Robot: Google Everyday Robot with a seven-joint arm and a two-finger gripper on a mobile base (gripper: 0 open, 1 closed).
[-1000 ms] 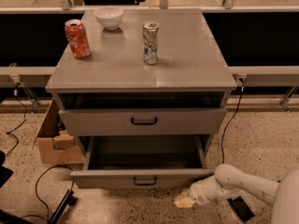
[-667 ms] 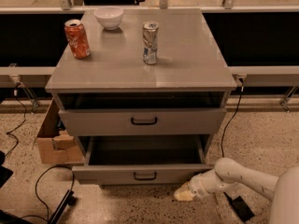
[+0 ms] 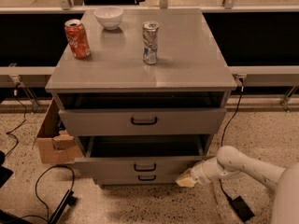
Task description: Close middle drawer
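The grey cabinet [image 3: 140,73] has three drawers. The middle drawer [image 3: 112,166] is pulled out partway, its dark tray open to view, with a small black bar handle [image 3: 145,167] on its low front. My gripper [image 3: 186,180] is low at the right end of that drawer front, touching or nearly touching it. Its tan fingers are shut together and hold nothing. The white arm [image 3: 243,164] reaches in from the lower right. The top drawer [image 3: 142,121] is slightly out. The bottom drawer's handle [image 3: 146,177] shows just below the middle one.
On the cabinet top stand a red can [image 3: 77,38], a white bowl [image 3: 109,17] and a silver can [image 3: 150,42]. A cardboard box [image 3: 51,136] sits on the floor at the left. Cables [image 3: 46,185] and a black power brick [image 3: 240,208] lie on the speckled floor.
The middle drawer has slid in toward the cabinet and sticks out less. My gripper has moved inward along with the drawer front.
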